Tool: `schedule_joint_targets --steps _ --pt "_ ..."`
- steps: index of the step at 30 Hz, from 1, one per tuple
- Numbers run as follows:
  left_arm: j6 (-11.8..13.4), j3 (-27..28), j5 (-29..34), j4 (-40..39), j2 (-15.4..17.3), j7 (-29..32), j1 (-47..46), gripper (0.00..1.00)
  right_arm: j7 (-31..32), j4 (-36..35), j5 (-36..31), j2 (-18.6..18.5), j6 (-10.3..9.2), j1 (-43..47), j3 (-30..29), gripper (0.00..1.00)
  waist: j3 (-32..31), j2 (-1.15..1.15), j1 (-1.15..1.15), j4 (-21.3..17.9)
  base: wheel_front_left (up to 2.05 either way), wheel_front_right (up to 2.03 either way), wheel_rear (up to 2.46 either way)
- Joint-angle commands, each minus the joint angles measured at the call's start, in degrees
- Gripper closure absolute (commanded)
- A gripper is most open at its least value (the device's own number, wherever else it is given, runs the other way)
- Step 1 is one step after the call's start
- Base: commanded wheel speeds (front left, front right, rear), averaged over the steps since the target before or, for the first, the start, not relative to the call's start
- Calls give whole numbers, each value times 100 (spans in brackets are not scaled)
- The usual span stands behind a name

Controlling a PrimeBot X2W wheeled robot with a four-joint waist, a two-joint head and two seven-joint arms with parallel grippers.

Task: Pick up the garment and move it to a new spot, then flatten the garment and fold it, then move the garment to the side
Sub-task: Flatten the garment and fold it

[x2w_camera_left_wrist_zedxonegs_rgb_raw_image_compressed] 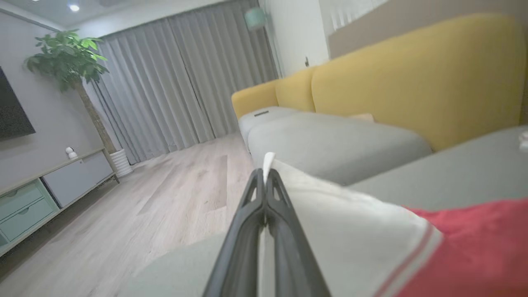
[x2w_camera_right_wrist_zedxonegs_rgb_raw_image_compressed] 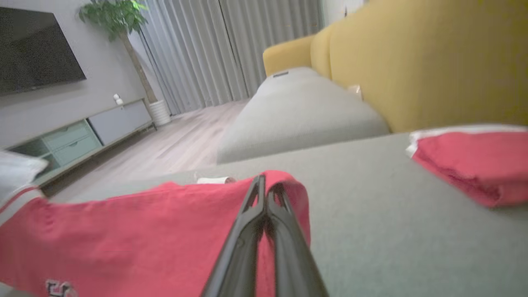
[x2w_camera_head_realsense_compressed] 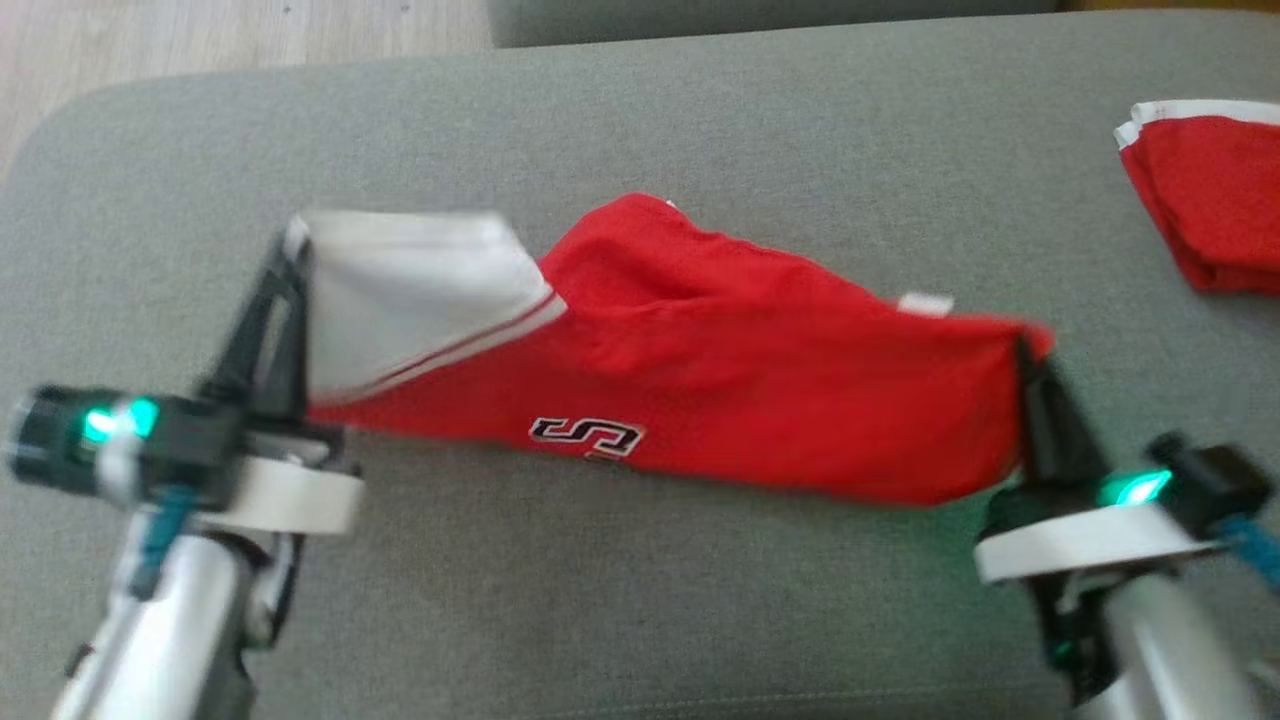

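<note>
The garment (x2w_camera_head_realsense_compressed: 700, 380) hangs stretched across the middle of the grey sofa seat (x2w_camera_head_realsense_compressed: 640, 110). Its white sleeve end is pinched in the left gripper (x2w_camera_head_realsense_compressed: 293, 245), whose jaws are closed tight on the cloth. The red end is clamped the same way in the right gripper (x2w_camera_head_realsense_compressed: 1024, 350). To carry it well, I would raise both ends together at one height, keeping the span taut but not strained. The sagging lower hem seems to brush the seat in this blurred view, and it should clear the seat before any sideways travel. Steer clear of the second red garment (x2w_camera_head_realsense_compressed: 1205, 200), folded near the seat's far right corner. As for containers, the cabinet (x2w_camera_left_wrist_zedxonegs_rgb_raw_image_compressed: 24, 206) across the room has its drawers shut, so their contents are hidden.
</note>
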Motion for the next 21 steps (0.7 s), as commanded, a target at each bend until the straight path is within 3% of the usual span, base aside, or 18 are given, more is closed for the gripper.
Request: schedule_joint_targets --steps 1,7,13,16,21 --pt "-59 423 -164 -409 229 -28 -342 100 -62 -439 -24 -170 36 -265 6 100 -35 0 0 -17 0 0 0" --pt "-506 875 -543 -997 639 26 -1099 100 -62 -1288 109 -843 36 -933 -174 100 -5 0 0 -67 0 0 0" --pt "-1208 800 -786 -440 906 481 -2943 100 182 -1068 499 -1483 36 -2655 144 100 512 0 0 -96 0 0 0" --pt "-1414 683 -788 -19 856 496 -3756 100 278 -751 612 -1633 36 -3408 321 100 794 0 0 -76 0 0 0" --pt "-1539 458 -635 1290 397 168 -5773 100 280 327 731 -1857 36 -5231 685 100 1449 0 0 40 0 0 0"
